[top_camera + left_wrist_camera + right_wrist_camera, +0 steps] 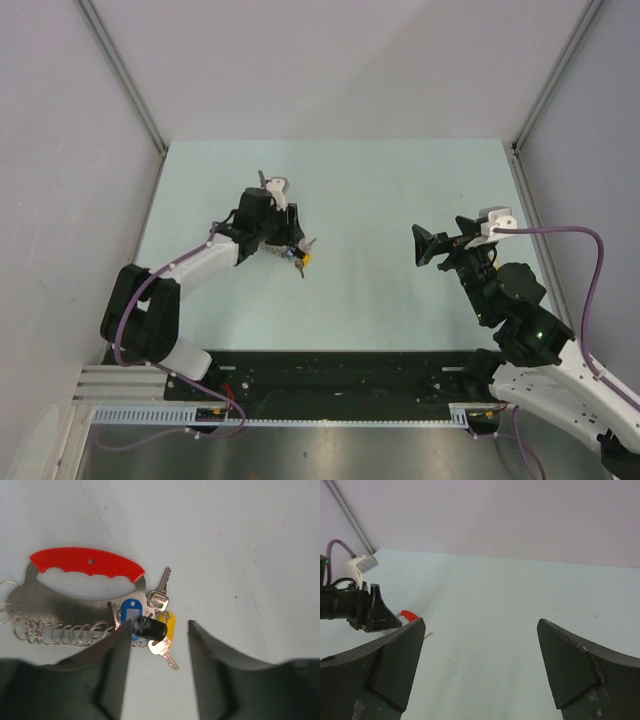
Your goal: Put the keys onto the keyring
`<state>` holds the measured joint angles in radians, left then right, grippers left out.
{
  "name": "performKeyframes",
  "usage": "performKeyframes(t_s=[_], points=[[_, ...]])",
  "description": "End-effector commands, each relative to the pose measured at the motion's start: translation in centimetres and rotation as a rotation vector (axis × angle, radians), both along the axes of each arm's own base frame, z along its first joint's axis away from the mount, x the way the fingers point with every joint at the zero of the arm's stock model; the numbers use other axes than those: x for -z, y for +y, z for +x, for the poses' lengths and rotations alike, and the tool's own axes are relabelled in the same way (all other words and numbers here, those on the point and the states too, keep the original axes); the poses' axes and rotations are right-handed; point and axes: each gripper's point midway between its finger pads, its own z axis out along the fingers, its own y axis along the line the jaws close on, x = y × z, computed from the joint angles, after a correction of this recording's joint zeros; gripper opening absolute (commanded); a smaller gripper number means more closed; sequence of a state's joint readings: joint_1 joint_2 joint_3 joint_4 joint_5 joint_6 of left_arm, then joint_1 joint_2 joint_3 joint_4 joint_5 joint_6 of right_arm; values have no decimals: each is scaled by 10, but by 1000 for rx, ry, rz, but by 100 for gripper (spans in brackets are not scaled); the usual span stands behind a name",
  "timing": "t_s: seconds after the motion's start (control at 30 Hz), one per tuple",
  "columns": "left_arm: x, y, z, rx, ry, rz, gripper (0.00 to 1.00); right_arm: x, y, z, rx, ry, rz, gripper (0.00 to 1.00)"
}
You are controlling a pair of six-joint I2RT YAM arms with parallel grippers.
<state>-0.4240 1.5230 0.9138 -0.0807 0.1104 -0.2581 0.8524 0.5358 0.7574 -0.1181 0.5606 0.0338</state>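
Observation:
The keys [161, 600] lie in a bunch on the table: three silver keys with a blue tag [131, 611], a yellow tag [170, 624] and a black tag [150, 628]. They touch the right end of the keyring [50, 605], a flat metal piece with a red curved band [85, 562] and several wire rings [60, 632] along its lower edge. My left gripper [159, 622] hangs over the bunch, open, with nothing between its fingers. In the top view the keys [302, 260] show just past the left gripper [285, 240]. My right gripper [428, 245] is open and holds nothing.
In the right wrist view, the right gripper [480, 625] faces the left arm's gripper [362, 610] across bare table, with a bit of the red band [409, 614] beside it. Grey walls [320, 60] close the table at the back and both sides.

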Motion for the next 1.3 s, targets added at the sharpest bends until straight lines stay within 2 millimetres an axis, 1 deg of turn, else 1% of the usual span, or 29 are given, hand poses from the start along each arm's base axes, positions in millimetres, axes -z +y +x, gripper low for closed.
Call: performKeyframes(t_s=[0.0,0.03,0.1,0.13,0.2,0.23,0.27,0.3,0.33,0.37,0.4,0.43,0.47,0.53,0.57,0.6,0.67,0.7,0.77,0.8,0.83,0.87,0.93,0.97,1.03,1.07,1.17,1.23,1.27], points=[[-48,21,20,-121,-108,-112,71,3,-8,6,48,2,-33,100],[-64,32,23,-155,-143,-128,77,5,-10,7,58,6,-41,100],[-80,46,26,-204,-169,-146,87,7,-12,9,70,12,-48,100],[-92,61,28,-240,-192,-160,89,9,-13,10,76,21,-55,100],[-105,76,27,-281,-196,-189,95,13,-16,13,94,33,-62,100],[-118,95,28,-330,-223,-203,98,15,-16,15,98,40,-70,100],[-125,104,28,-353,-231,-213,100,17,-19,18,112,47,-71,100],[-129,109,24,-373,-216,-241,100,16,-18,18,106,48,-68,100],[-136,127,24,-416,-230,-258,100,20,-18,20,108,61,-74,100],[-148,133,18,-427,-256,-284,100,21,-21,23,118,68,-71,100],[-154,138,13,-442,-255,-314,100,22,-23,25,124,76,-71,100],[-157,156,10,-492,-270,-319,100,26,-23,28,131,91,-71,100],[-171,163,2,-509,-316,-330,100,27,-25,31,134,99,-68,100],[-173,180,-8,-554,-344,-314,100,29,-27,36,145,125,-57,100],[-185,184,-17,-552,-391,-296,100,34,-26,41,140,147,-64,100],[-186,189,-22,-560,-407,-276,100,33,-35,45,172,160,-55,100],[-185,197,-33,-575,-406,-201,100,38,-38,52,173,198,-36,100],[-189,201,-39,-585,-413,-174,100,41,-51,56,214,222,-32,100],[-190,213,-50,-632,-398,-100,100,36,-62,60,249,243,12,100],[-197,216,-56,-642,-418,-80,100,42,-74,63,297,275,14,100],[-207,227,-61,-699,-436,-42,100,40,-80,64,327,276,24,100],[-205,233,-69,-728,-416,-11,100,41,-88,64,367,281,32,100],[-218,234,-79,-742,-444,21,100,40,-103,61,429,279,32,100],[-217,238,-84,-760,-441,54,100,37,-112,59,477,269,31,100],[-227,238,-92,-767,-466,72,100,32,-118,54,505,252,25,100],[-227,243,-96,-791,-467,108,100,27,-122,52,521,237,26,100],[-235,247,-108,-814,-509,141,100,17,-129,43,533,209,8,100],[-236,249,-115,-830,-532,154,100,10,-137,35,559,193,-27,100],[-234,254,-117,-859,-537,169,100,7,-139,33,565,182,-34,100]])
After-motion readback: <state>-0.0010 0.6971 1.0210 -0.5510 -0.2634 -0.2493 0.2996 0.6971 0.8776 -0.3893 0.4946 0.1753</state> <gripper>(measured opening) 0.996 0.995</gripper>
